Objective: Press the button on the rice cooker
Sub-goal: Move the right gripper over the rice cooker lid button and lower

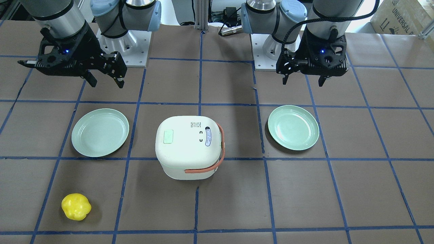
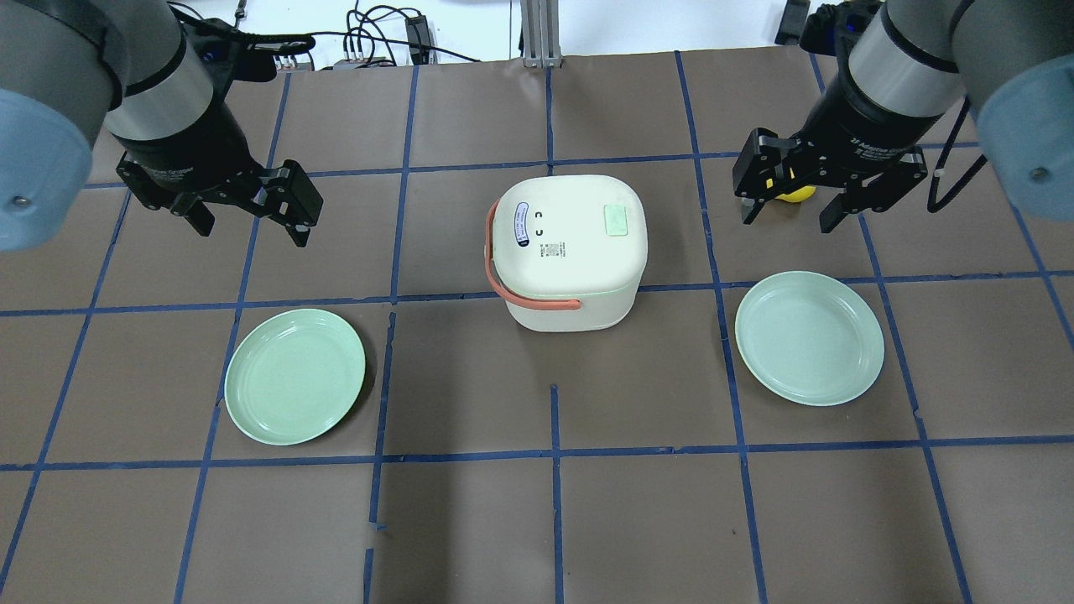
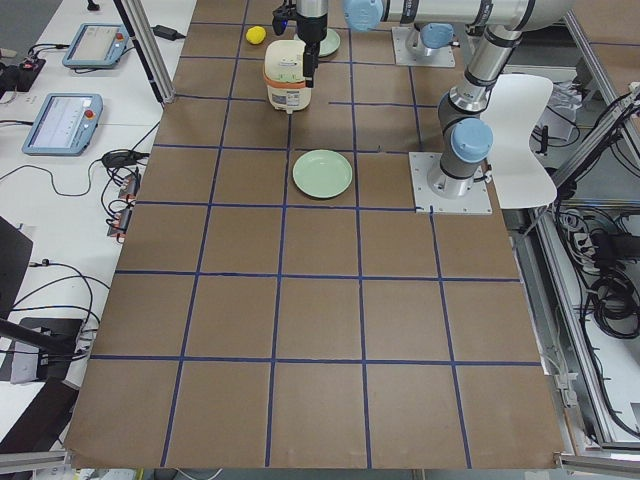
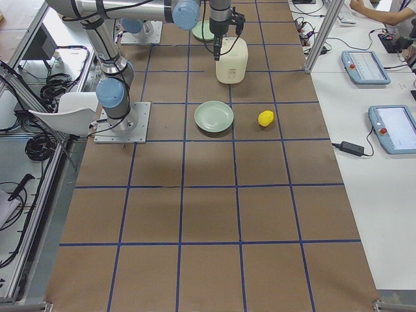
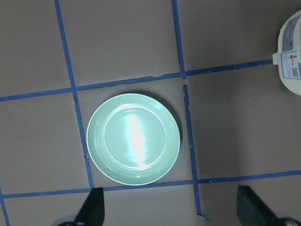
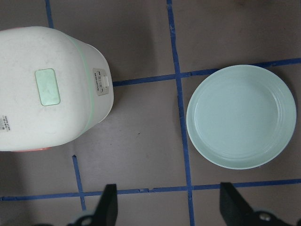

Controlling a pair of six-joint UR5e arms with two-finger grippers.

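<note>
Left end effector [image 2: 250,225] spread, lidded rice cooker [image 2: 570,243], green plate [image 2: 294,376]

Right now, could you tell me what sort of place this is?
Probably a robotics lab: left arm and right arm bolted to a table taped in a blue grid, control tablets beside it.

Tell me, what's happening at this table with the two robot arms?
Two robot arms hang over a table, meant to press a button on the white rice cooker in the middle. Neither touches it yet: the left gripper and the right gripper both hover open, one on each side of it. The left plate and the right plate, green and empty, lie nearby. A yellow toy sits apart.
</note>
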